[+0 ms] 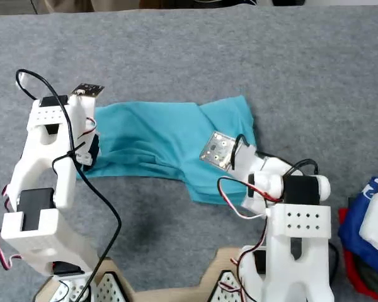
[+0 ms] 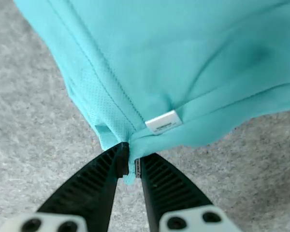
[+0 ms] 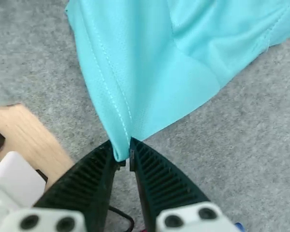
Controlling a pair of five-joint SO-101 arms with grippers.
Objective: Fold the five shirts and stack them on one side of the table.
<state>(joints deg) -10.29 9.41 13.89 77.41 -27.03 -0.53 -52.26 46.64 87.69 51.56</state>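
Note:
A turquoise shirt point(image 1: 167, 141) lies crumpled and stretched across the middle of the grey table, between the two arms. My left gripper point(image 2: 130, 162) is shut on the shirt point(image 2: 183, 63) at a hemmed corner beside a small white label point(image 2: 162, 122); in the high view that arm stands at the shirt's left end point(image 1: 88, 151). My right gripper point(image 3: 122, 152) is shut on another hemmed corner of the shirt point(image 3: 150, 63), at the cloth's near right edge. In the high view the right arm's body hides its fingertips.
A pile of other garments point(image 1: 368, 233), blue, red and white, lies at the right edge of the table. A wooden base plate point(image 1: 214, 277) sits at the front between the arms. Grey felt point(image 1: 239, 50) covers the table.

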